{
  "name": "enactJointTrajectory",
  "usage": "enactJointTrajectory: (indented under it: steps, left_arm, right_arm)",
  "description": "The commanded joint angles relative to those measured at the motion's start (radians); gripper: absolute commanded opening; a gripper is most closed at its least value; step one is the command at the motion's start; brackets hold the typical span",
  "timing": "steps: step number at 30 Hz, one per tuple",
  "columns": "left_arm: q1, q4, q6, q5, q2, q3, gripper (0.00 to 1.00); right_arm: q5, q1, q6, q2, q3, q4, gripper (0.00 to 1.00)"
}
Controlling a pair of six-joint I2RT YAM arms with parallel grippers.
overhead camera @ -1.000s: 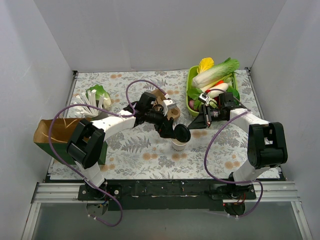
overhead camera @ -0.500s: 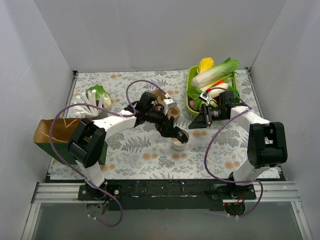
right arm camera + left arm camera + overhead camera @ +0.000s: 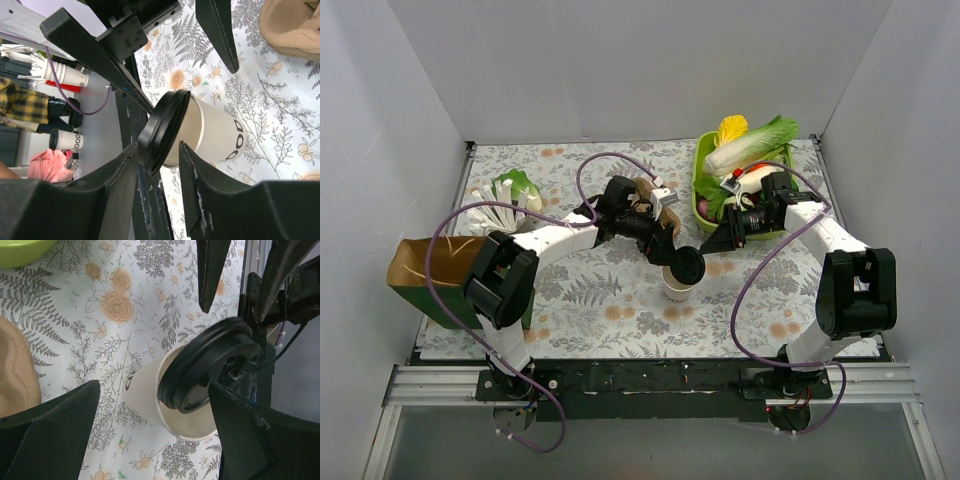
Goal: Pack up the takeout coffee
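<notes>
- judging the risk: the black lid [image 3: 207, 365] lies tilted on the white cup [image 3: 142, 390], not seated, so a nudge could slide it off or tip the cup.
- the cup stands mid-table on the floral cloth [image 3: 620, 310], between both grippers.
- left gripper [image 3: 154, 385] is spread wide around the cup, gripping nothing.
- right gripper [image 3: 157, 146] has fingers parted by the lid's rim, not clamping.
- dark rounded print on the cup's side, unreadable.
</notes>
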Motion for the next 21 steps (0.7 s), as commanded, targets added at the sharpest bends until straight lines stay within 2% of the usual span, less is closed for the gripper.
enactJointTrajectory:
  steps: [1,21]
  left_arm:
    - [-0.006,0.015,-0.009,0.026,0.005,0.031,0.91]
    - [-0.007,0.039,-0.038,0.029,-0.004,0.016,0.91]
  right_arm:
    - [0.072,0.01,-0.086,-0.02,0.033,-0.066,0.46]
    - [0.116,0.035,-0.05,0.037,0.019,-0.02,0.37]
